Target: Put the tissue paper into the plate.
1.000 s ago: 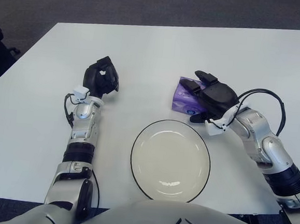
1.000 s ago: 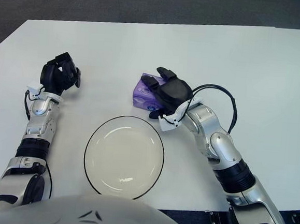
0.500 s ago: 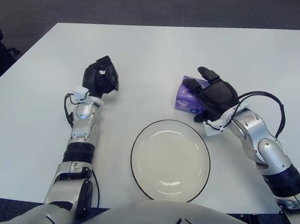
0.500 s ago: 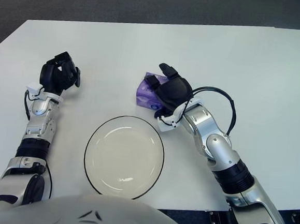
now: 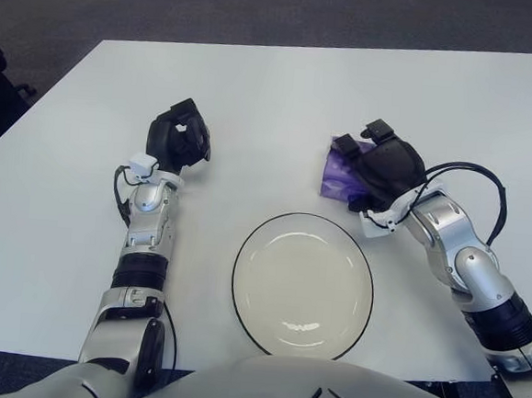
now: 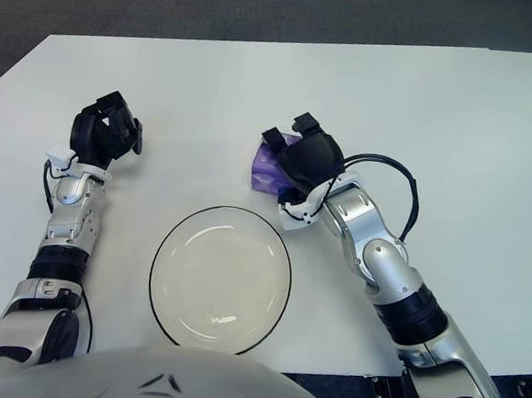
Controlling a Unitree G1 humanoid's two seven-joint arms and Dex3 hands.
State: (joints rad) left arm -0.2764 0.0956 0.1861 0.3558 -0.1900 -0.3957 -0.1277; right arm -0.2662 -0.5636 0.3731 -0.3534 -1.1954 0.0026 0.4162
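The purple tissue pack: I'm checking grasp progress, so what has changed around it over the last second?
The right robot hand has closed its fingers over the purple tissue pack, covering more of it, and has shifted the pack slightly to the robot's right; whether it has left the white table is unclear. The black-rimmed white round plate, still bare, and the left robot hand, left of the plate, stayed put.

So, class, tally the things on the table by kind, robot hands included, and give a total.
Plates: 1, the plate.
Tissue packs: 1, the purple tissue paper.
Robot hands: 2, the left hand and the right hand, which grips the tissue paper.
Total: 4
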